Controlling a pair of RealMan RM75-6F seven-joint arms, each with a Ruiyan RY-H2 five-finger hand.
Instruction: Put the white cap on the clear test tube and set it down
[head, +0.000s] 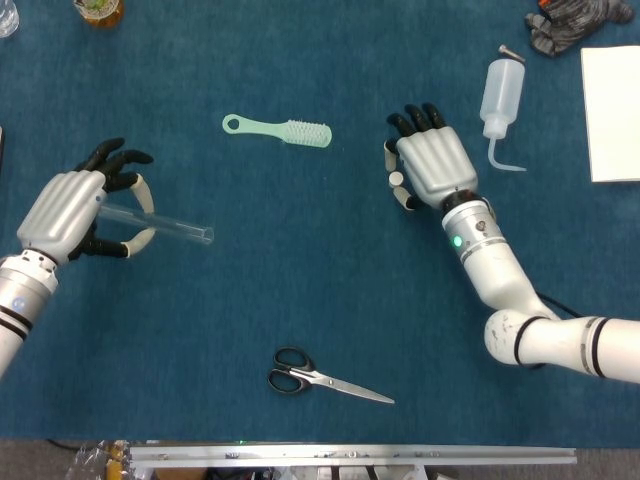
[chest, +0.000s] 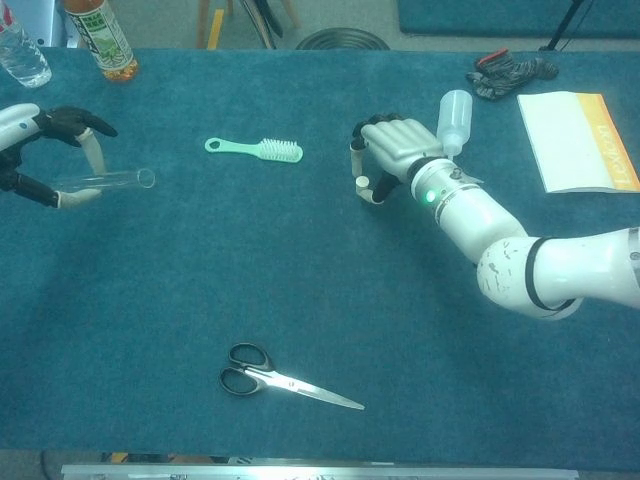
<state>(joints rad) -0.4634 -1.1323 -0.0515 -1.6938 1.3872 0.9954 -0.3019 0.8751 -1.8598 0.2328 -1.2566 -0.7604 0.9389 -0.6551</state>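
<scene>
My left hand (head: 72, 206) holds the clear test tube (head: 168, 227) off the blue table at the left. The tube lies nearly level with its open end pointing right; it shows too in the chest view as the tube (chest: 112, 180) beside the left hand (chest: 40, 150). The small white cap (head: 396, 179) sits on the cloth at centre right. My right hand (head: 433, 166) is lowered over it, palm down, with the cap between thumb and forefinger. I cannot tell whether they touch it. The chest view shows the cap (chest: 363, 182) just left of the right hand (chest: 400, 145).
A mint green brush (head: 278, 130) lies at the back centre. Black-handled scissors (head: 325, 378) lie near the front edge. A squeeze bottle (head: 500, 95), a white book (head: 612, 100) and dark gloves (head: 575, 22) are at the back right. Two drink bottles (chest: 100, 35) stand at the back left.
</scene>
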